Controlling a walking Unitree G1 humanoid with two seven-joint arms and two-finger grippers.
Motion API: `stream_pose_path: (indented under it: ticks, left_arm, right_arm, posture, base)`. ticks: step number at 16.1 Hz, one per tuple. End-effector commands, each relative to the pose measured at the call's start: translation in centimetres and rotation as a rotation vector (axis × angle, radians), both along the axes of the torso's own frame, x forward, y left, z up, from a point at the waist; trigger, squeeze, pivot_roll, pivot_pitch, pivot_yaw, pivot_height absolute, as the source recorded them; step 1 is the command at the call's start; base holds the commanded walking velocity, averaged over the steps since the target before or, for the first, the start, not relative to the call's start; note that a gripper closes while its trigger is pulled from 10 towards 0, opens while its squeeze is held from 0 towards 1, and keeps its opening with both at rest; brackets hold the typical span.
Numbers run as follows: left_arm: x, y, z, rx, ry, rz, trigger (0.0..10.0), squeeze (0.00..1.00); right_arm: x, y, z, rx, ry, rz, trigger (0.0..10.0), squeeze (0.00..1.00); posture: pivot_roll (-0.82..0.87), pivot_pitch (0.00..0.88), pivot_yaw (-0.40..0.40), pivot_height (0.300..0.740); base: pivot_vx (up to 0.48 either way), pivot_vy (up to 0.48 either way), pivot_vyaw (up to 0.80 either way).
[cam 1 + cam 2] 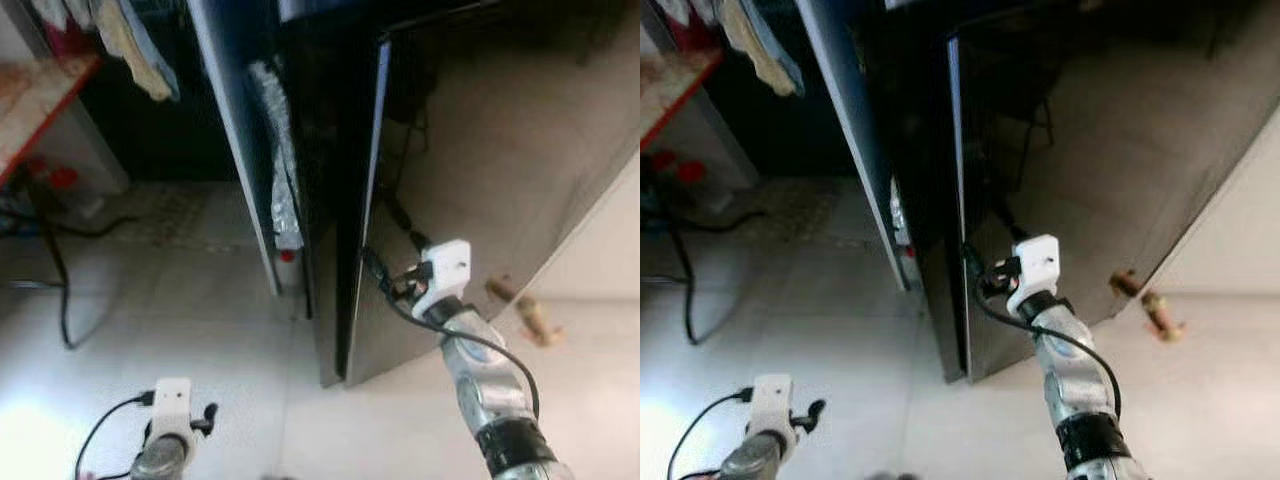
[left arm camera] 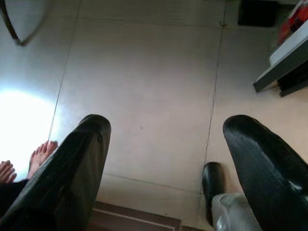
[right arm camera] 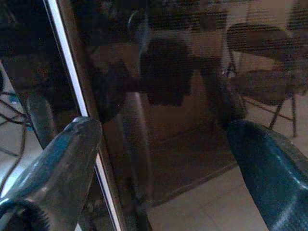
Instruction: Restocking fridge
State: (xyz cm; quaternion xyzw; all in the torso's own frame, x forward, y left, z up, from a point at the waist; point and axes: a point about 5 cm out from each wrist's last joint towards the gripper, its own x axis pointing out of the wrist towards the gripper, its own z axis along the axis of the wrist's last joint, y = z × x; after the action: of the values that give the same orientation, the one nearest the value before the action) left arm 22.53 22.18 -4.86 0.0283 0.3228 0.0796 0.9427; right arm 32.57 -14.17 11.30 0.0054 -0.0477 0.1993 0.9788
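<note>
The fridge stands ahead with its glossy dark door [image 1: 480,180] slightly ajar, leaving a black gap along the pale door edge [image 1: 377,150]. A bluish panel stands on the left, with a silvery wrapped item [image 1: 282,190] standing beside it. My right gripper [image 1: 388,280] is raised at the ajar door's edge, low on the door. In the right wrist view this gripper [image 3: 163,139] is open, one finger [image 3: 67,159] by the edge strip, the other [image 3: 269,163] before the reflective face, nothing held. My left gripper [image 2: 166,139] hangs low at my left, open over the floor tiles.
A red-edged shelf [image 1: 35,85] and hanging cloths [image 1: 130,40] are at the far left. Black metal legs stand on the floor there. A brown object [image 1: 530,318] lies on the floor to the right of the fridge. A person's bare feet [image 2: 41,154] stand near my left gripper.
</note>
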Motion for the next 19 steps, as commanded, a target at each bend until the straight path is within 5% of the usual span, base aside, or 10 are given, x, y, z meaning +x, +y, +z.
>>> stream_pose_path:
  ticks: [1,7,19]
  left_arm:
    - [-0.7,0.69,-0.31,0.015,0.025,0.01,10.0,0.0]
    - [-0.59,0.42,-0.29,0.016,0.018,0.006,10.0,0.0]
    - [-0.36,0.14,-0.2,0.021,0.012,0.005,10.0,0.0]
  right_arm:
    - [0.19,-0.7,0.19,0.015,0.0,-0.048,10.0,0.0]
    - [0.06,-0.33,-0.05,-0.009,0.003,-0.026,10.0,0.0]
    - [0.19,-0.22,-0.22,-0.032,0.008,-0.038,10.0,0.0]
  posture:
    - [-0.11,0.148,0.056,0.74]
    - [-0.11,0.15,0.055,0.74]
    - [-0.11,0.151,0.056,0.74]
  base:
    - [0.277,0.0,0.0]
    - [0.269,0.0,0.0]
    - [0.0,0.0,0.0]
